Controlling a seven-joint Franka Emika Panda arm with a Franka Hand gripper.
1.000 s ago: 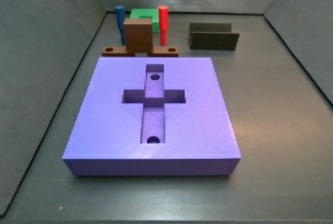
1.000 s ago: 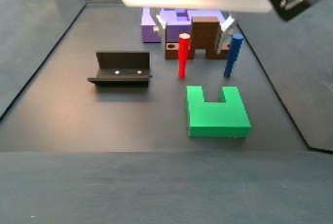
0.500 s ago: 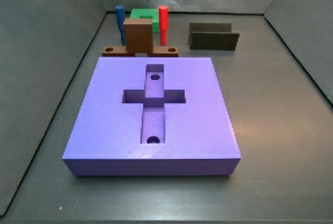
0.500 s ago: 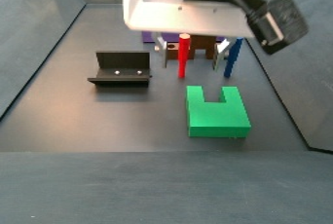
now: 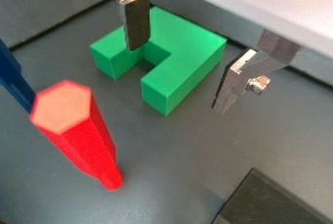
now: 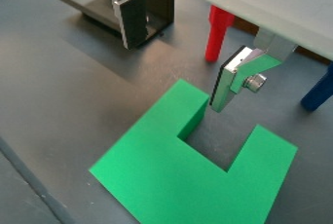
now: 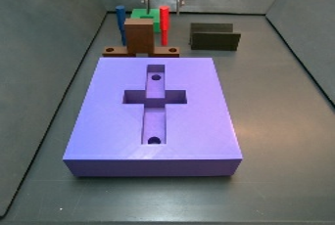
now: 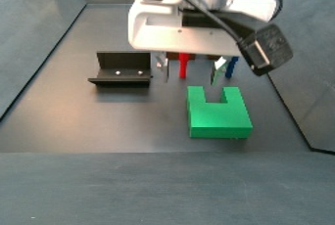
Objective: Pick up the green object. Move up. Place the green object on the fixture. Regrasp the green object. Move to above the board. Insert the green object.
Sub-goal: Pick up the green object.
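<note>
the board (image 7: 155,119), a large violet-blue slab with a matt top, a cross-shaped recess and two small round holes, fills the near floor in a side view and shows no gripper over it. the gripper (image 8: 195,67) hangs on its white body above the far edge of the green object (image 8: 217,112), near the notched end, and the object lies flat on the dark floor, untouched. in both wrist views the flat silver fingers (image 5: 132,19) stand wide apart with nothing between them, one plate over the bare floor beside the block, one beside its notch. the green object is chunky, smooth plastic with a square cut in one side. the fixture (image 8: 121,69), a dark l-shaped bracket, stands well apart beside it. a red peg (image 5: 81,135) with a hexagonal top and a blue peg (image 8: 230,68) stand upright behind the block.
</note>
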